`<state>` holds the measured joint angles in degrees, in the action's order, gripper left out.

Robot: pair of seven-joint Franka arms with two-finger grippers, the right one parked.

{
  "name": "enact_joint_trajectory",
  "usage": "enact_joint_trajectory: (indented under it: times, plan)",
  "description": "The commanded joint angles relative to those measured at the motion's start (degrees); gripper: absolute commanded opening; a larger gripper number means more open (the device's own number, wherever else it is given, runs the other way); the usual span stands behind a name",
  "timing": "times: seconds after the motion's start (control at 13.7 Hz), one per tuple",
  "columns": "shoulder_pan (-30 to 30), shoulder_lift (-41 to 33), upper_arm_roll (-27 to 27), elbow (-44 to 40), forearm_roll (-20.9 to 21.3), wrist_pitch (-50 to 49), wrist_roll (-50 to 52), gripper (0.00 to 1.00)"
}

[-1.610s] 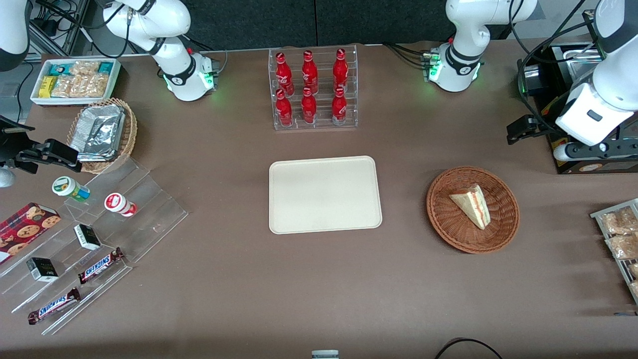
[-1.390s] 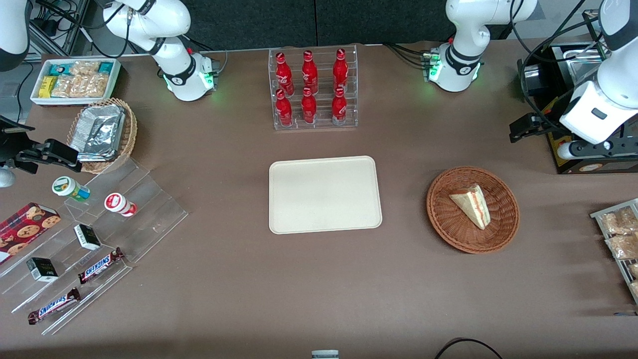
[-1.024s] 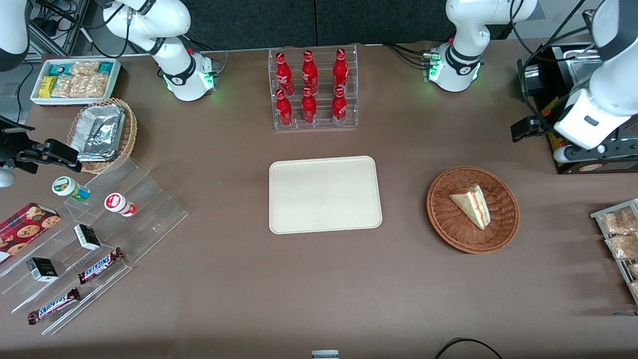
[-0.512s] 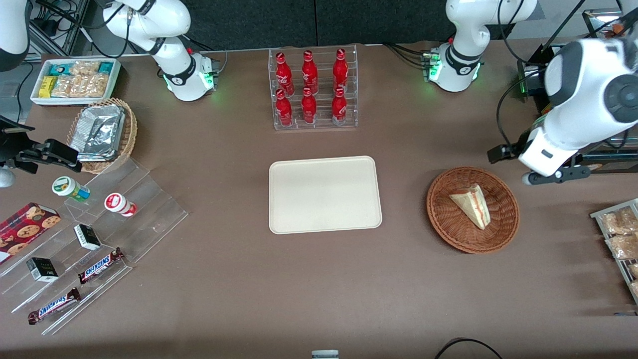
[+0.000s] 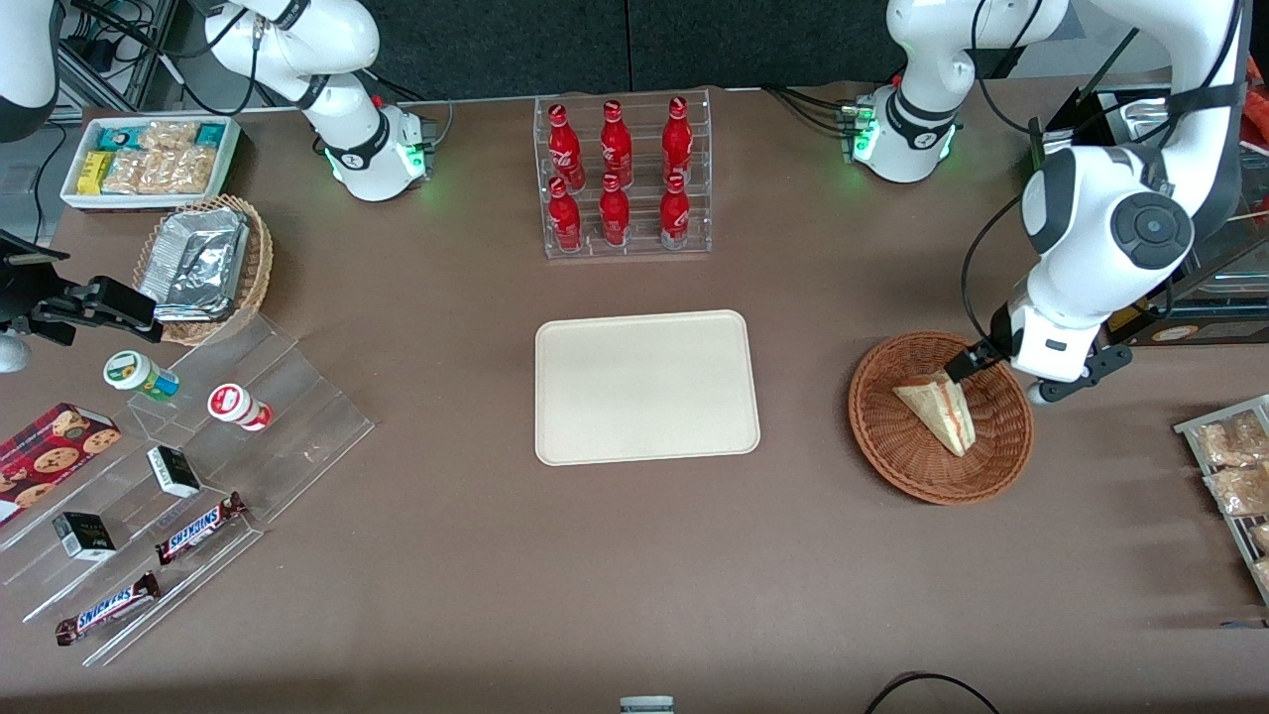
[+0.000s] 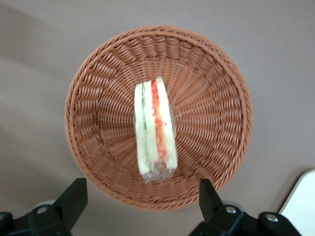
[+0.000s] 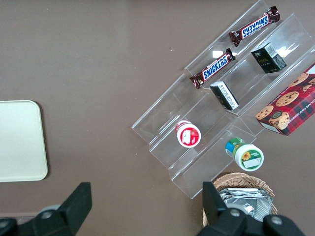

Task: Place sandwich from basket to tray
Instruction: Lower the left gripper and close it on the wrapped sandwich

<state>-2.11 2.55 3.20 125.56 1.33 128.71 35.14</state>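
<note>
A wrapped triangular sandwich (image 5: 938, 407) (image 6: 155, 131) lies on its side in the round reddish-brown wicker basket (image 5: 892, 464) (image 6: 98, 88), toward the working arm's end of the table. My gripper (image 5: 1001, 377) (image 6: 141, 199) hangs open above the basket's rim that is farther from the front camera. Its two black fingers (image 6: 74, 196) stand wide apart with nothing between them, well above the sandwich. The cream tray (image 5: 644, 387) (image 6: 302, 206) (image 7: 19, 140) lies bare at mid-table beside the basket.
A clear rack of red bottles (image 5: 625, 178) stands farther from the front camera than the tray. A wire rack of snack packets (image 5: 1229, 466) and a dark appliance (image 5: 1190, 307) sit at the working arm's end. A stepped acrylic shelf (image 5: 178, 476) fills the parked arm's end.
The left arm has come almost straight down, and its open gripper now hangs over the basket. The sandwich has not moved.
</note>
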Motion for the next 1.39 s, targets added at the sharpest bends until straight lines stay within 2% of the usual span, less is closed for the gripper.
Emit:
enact_joint_trajectory:
  times: [0.0, 0.88, 0.95, 1.02, 1.1, 1.17, 1.32]
  plan:
    - [0.2, 1.1, 0.3, 1.1, -0.8, 4.6, 4.8, 1.00]
    - [0.3, 11.9, 0.3, 1.4, -1.8, 10.3, 5.0, 1.00]
    - [0.3, 12.1, 0.3, 1.5, -1.9, 10.2, 5.1, 0.91]
    - [0.3, 12.0, 0.3, 1.5, -2.2, 9.7, 5.2, 0.71]
    - [0.3, 12.0, 0.3, 1.5, -2.3, 9.3, 5.4, 0.22]
    - [0.3, 12.0, 0.3, 1.5, -2.3, 9.1, 5.6, 0.00]
    - [0.3, 12.0, 0.3, 1.4, -2.3, 8.9, 5.6, 0.00]
